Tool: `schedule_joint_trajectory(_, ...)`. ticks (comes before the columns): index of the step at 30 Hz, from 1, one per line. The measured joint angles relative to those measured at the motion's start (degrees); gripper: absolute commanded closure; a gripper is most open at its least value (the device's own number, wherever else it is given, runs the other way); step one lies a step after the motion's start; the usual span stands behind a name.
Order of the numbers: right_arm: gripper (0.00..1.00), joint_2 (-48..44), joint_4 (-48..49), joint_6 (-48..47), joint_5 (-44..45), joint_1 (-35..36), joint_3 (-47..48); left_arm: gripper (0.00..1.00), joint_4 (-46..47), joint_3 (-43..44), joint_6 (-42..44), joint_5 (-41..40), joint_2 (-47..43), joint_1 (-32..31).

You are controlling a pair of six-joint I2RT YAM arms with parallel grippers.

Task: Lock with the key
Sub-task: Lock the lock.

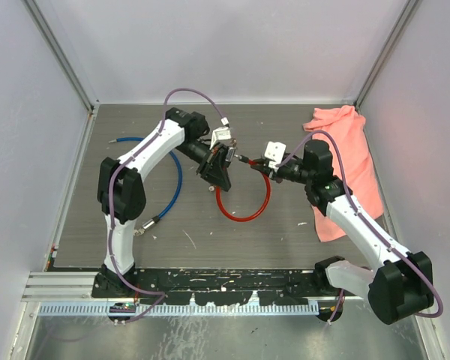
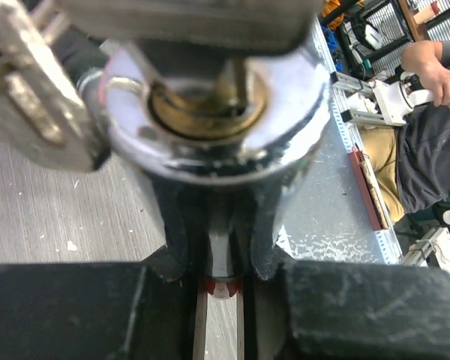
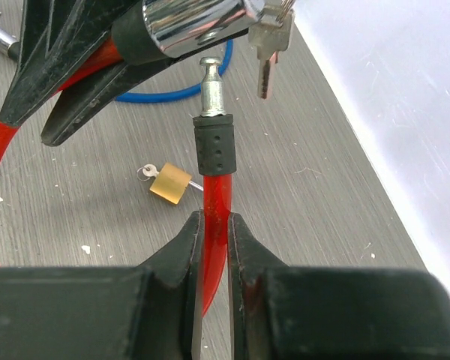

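Over the table [image 1: 285,232], left fingers [image 2: 176,240] grip the lock [image 2: 217,146], right fingers [image 3: 181,251] its red cable [image 3: 216,201].

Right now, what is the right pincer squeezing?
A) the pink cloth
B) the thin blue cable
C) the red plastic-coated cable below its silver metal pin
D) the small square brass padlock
C: the right pincer is shut on the red plastic-coated cable just under its black sleeve and silver metal pin.
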Motion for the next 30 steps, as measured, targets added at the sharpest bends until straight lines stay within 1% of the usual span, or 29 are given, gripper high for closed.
schedule_joint_trajectory(5,0.99,0.00,-0.33,0.00,-0.85,0.61,0.00,1.00,-6.25,4.68,8.72,1.07,2.82,0.00)
schedule_joint_trajectory(10,0.99,0.00,-1.40,-0.02,-0.81,0.68,0.00,1.00,-7.34,5.18,12.66,1.42,4.07,0.00)
schedule_joint_trajectory(30,0.99,-0.76,-8.41,-1.57,-1.53,0.61,3.34,1.00,-7.34,5.92,13.25,2.27,4.48,0.15)
